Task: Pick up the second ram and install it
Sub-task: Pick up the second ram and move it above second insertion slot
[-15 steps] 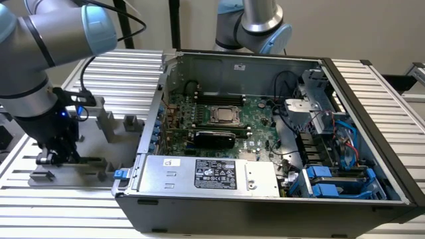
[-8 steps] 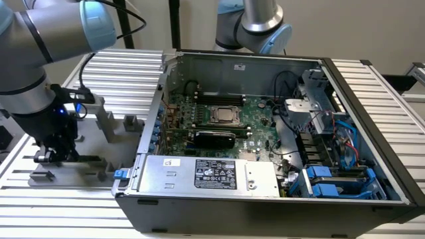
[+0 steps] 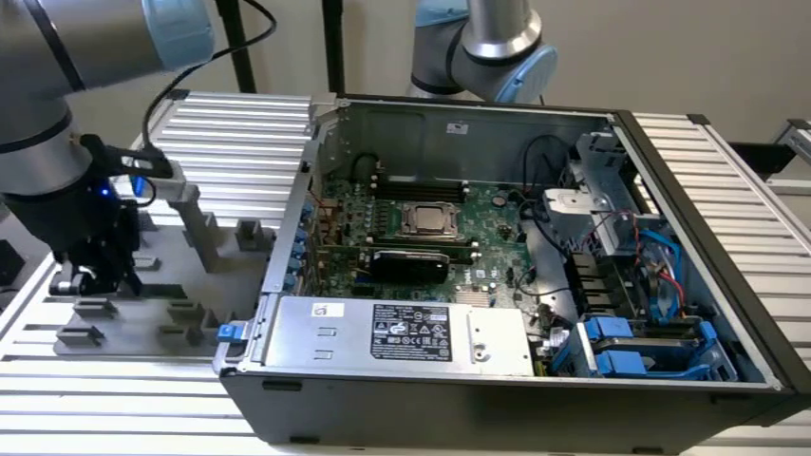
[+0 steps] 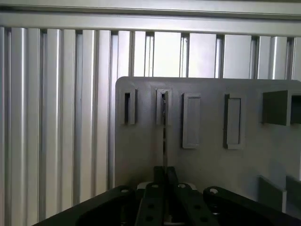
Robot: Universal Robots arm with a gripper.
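The second ram point(image 4: 164, 141) shows edge-on in the wrist view as one thin dark line, so its flat faces, colour and chips cannot be made out. The gripper point(image 4: 164, 176) is pinched together on the middle of this stick, one finger against each side. The stick stands on its edge over the grey holder plate point(image 4: 141, 155), and its long axis runs straight out from the fingertips to a narrow slot point(image 4: 163, 107) in the plate, where its far end sits. In the exterior view the gripper point(image 3: 95, 280) is down on the same plate point(image 3: 178, 285), at about nine o'clock from the open computer case point(image 3: 507, 404) on the ribbed aluminium table point(image 3: 241, 133). The ram itself shows there as a dark strip sticking out to the right of the fingers. The power supply point(image 3: 292, 332), at six o'clock inside the case, carries a black-and-white label point(image 3: 412, 332) whose print is too small to read.
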